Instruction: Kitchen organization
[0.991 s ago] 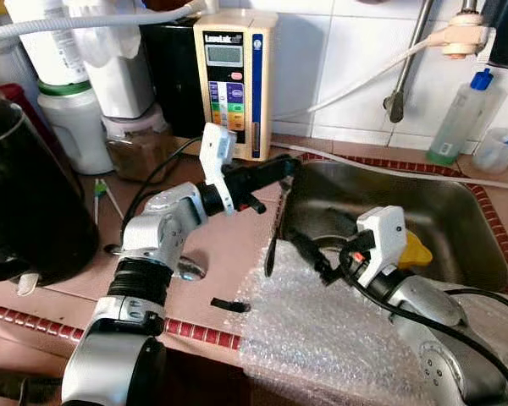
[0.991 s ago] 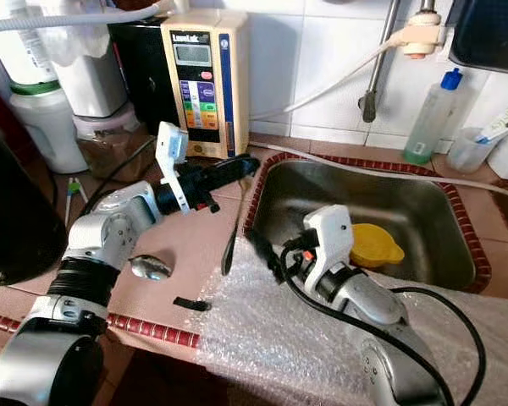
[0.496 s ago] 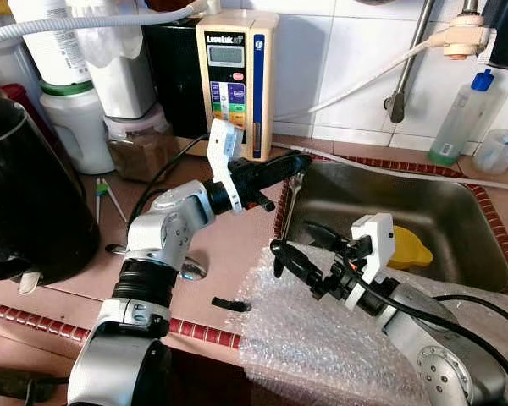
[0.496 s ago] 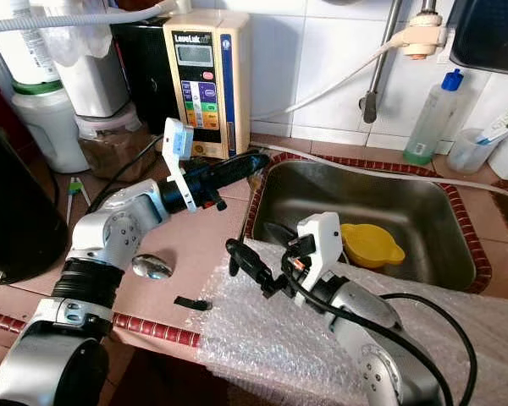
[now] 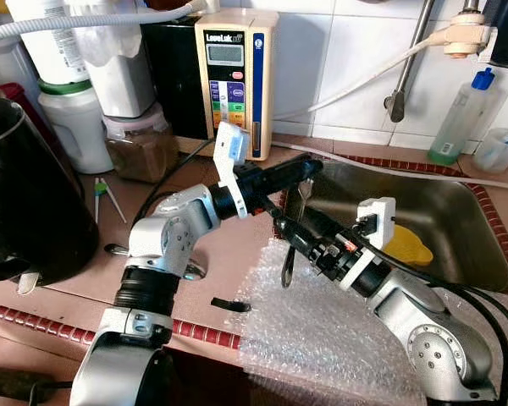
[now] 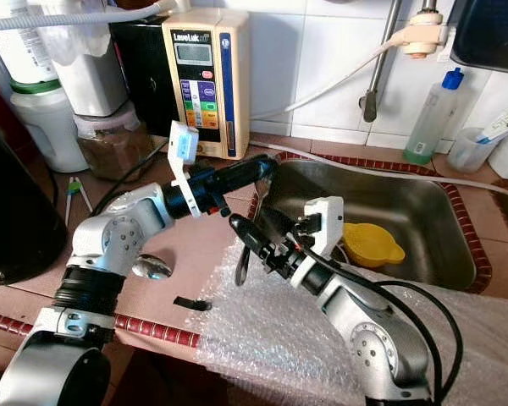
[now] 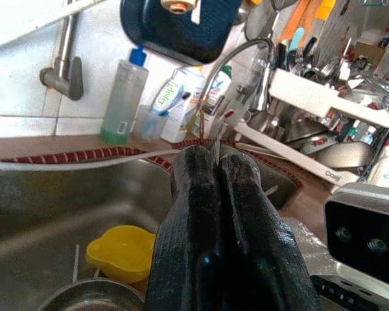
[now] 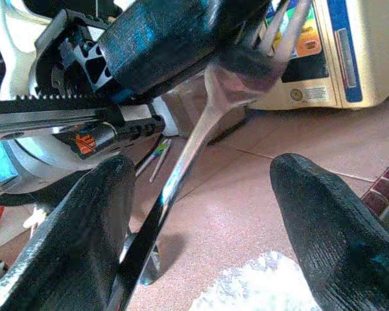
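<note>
We are seeing the left hand (image 5: 307, 167) reaching out over the left rim of the sink (image 5: 457, 222), its two black fingers (image 7: 211, 214) pressed together and clamped on the tines of a fork (image 5: 295, 227); the fork is hanging down from that hand, tines up, its handle pointing toward the bubble wrap (image 5: 322, 326) on the table (image 5: 229, 254); the right hand (image 5: 295, 233) is sitting just below and in front of the left one, its fingers (image 8: 324, 227) spread apart on either side of the fork's handle, not touching it as far as we can tell; the handle is running between them in the right wrist view; beyond the right hand, inside the sink, a yellow cup (image 5: 406, 248) is lying; behind the left hand a cream-coloured appliance (image 5: 235, 76) is standing against the tiled wall.
</note>
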You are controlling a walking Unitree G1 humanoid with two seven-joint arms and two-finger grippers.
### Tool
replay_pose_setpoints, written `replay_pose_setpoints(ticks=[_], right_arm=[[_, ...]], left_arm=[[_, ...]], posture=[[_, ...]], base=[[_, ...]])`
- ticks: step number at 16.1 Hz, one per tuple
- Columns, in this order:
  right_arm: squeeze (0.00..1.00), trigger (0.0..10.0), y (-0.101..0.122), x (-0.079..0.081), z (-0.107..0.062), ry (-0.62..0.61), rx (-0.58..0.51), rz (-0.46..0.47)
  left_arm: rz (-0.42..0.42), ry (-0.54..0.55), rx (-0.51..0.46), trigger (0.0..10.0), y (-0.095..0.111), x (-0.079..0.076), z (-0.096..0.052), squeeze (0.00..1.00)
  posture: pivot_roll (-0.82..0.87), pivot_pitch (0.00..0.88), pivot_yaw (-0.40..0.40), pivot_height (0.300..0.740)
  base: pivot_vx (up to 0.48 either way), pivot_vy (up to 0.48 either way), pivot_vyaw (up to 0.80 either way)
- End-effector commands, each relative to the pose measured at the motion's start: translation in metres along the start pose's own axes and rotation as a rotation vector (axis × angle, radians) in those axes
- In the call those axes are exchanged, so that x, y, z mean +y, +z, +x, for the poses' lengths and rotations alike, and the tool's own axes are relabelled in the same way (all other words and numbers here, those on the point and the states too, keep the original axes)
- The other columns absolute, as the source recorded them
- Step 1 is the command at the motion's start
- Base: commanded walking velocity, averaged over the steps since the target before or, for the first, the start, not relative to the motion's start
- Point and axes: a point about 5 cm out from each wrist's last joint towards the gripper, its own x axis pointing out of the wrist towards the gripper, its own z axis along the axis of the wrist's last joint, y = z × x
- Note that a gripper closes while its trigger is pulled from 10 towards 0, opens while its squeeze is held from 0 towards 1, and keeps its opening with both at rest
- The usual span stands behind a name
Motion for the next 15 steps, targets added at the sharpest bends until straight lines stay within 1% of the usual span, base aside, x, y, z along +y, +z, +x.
replay_pose_setpoints(ticks=[1,2,3,6,8,15], right_arm=[[0.0,0.0,0.001,0.003,0.003,0.026,0.007,0.024],[0.0,0.0,-0.003,0.009,0.005,0.063,0.03,0.037],[0.0,0.0,-0.005,0.01,0.005,0.073,0.04,0.045],[0.0,0.0,-0.015,0.017,-0.003,0.103,0.088,0.086],[0.0,0.0,-0.023,0.021,-0.009,0.119,0.118,0.112],[0.0,0.0,-0.024,0.018,-0.009,0.104,0.123,0.12]], left_arm=[[0.005,-0.02,-0.005,0.0,0.002,-0.004,0.002,0.0],[0.003,-0.019,-0.002,0.0,0.001,-0.005,0.002,0.0],[0.002,-0.018,-0.002,0.0,0.001,-0.005,0.002,0.0],[0.003,-0.011,-0.001,0.0,0.001,-0.005,0.001,0.0],[0.003,-0.015,-0.005,0.0,0.002,-0.006,0.003,0.0],[0.008,-0.018,-0.001,0.0,0.003,-0.007,0.003,0.0]], posture=[[0.01,0.014,0.032,0.74],[0.01,0.014,0.031,0.74],[0.01,0.014,0.031,0.74],[0.01,0.016,0.033,0.74],[0.0,0.016,0.034,0.74],[0.02,0.015,0.037,0.74]], base=[[0.0,0.0,0.0],[0.0,0.0,0.0],[0.0,0.0,0.0],[0.0,0.0,0.0],[0.0,0.0,0.0],[0.0,0.0,0.0]])
